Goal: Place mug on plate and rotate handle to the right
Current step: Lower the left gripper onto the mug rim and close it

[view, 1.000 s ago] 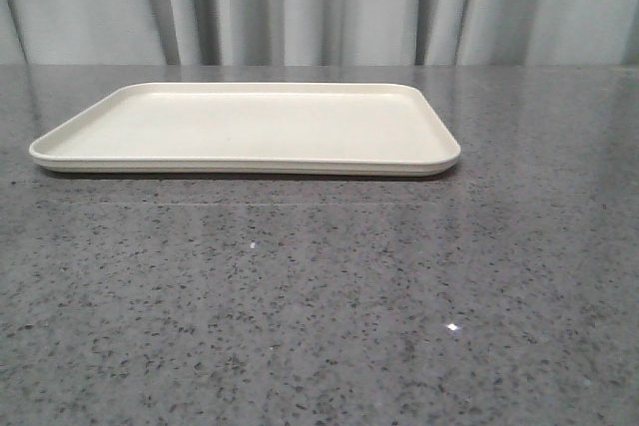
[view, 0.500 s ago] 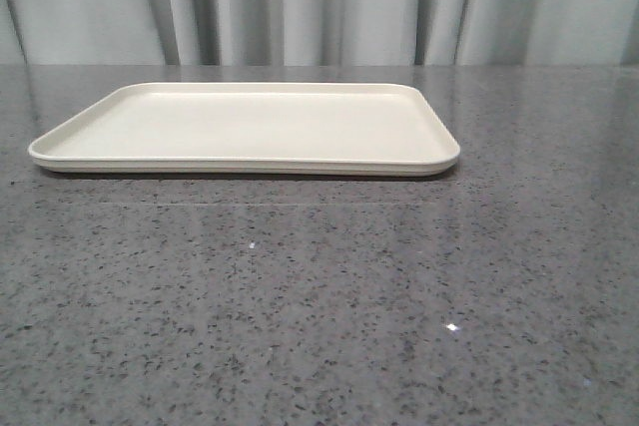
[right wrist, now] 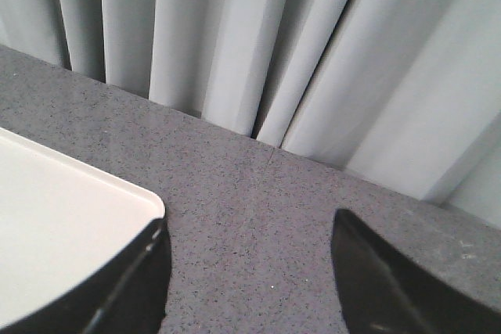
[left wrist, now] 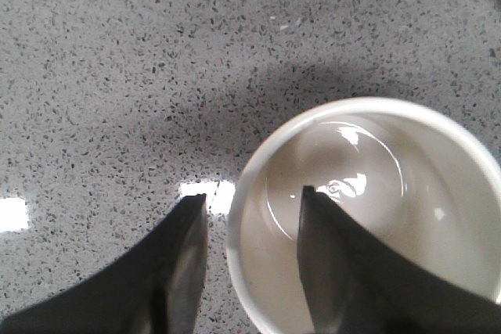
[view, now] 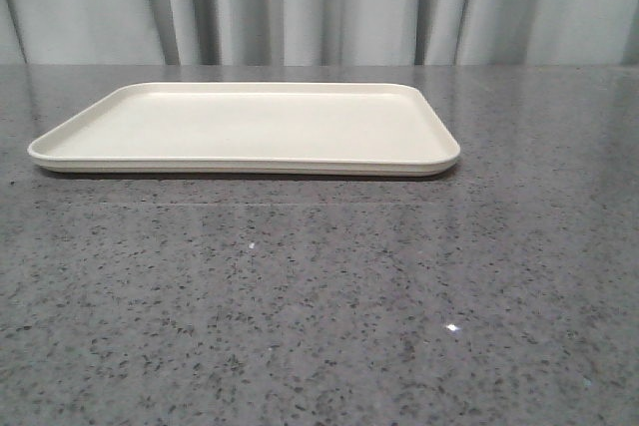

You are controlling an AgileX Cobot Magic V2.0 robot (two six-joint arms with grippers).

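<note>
The left pincer [left wrist: 252, 217] straddles the mug [left wrist: 376, 217] rim, one finger inside and one outside; whether it grips is unclear. The mug stands on the desk [left wrist: 117, 60]. The right pincer [right wrist: 249, 260] is wide, holding nothing, with a plate [view: 245, 132] corner just beside one finger.

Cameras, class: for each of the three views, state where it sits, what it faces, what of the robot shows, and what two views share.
Front view: faces forward over the speckled grey table at the cream-white rectangular plate; no robot parts show.
Left wrist view: looks down into the white cylindrical mug; the left pincer straddles its rim.
Right wrist view: faces grey curtains; the right pincer is open.
Shared: front and right wrist views both show the plate.
</note>
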